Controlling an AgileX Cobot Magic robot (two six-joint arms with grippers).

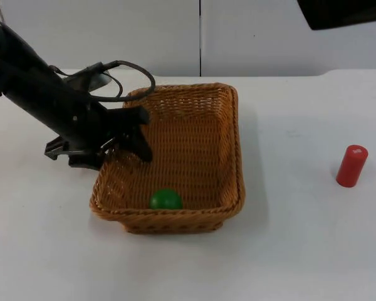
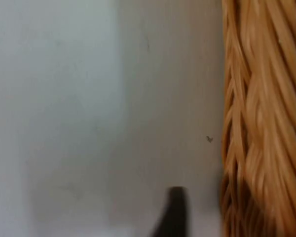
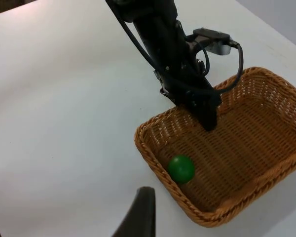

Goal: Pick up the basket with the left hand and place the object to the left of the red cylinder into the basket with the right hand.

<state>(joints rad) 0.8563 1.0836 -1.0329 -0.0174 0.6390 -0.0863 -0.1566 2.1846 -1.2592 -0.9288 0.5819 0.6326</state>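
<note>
The woven wicker basket [image 1: 229,144] stands on the table's middle, and a green ball [image 1: 166,199] lies inside it near the front wall. Well to its right a red cylinder [image 1: 351,165] stands upright. My left gripper [image 1: 109,150] straddles the basket's left rim, open: one finger reaches inside the basket, the other is outside. In the left wrist view, bare table separates the outer fingertip [image 2: 175,212] from the rim [image 2: 261,118]. My right gripper [image 3: 74,219] hangs high and back from the basket [image 3: 266,148], open and holding nothing, with the ball [image 3: 180,169] below it.
The right arm [image 1: 344,12] waits high up on the right, well in front of the grey partition wall. White table top [image 1: 301,251] stretches around the basket and between it and the cylinder.
</note>
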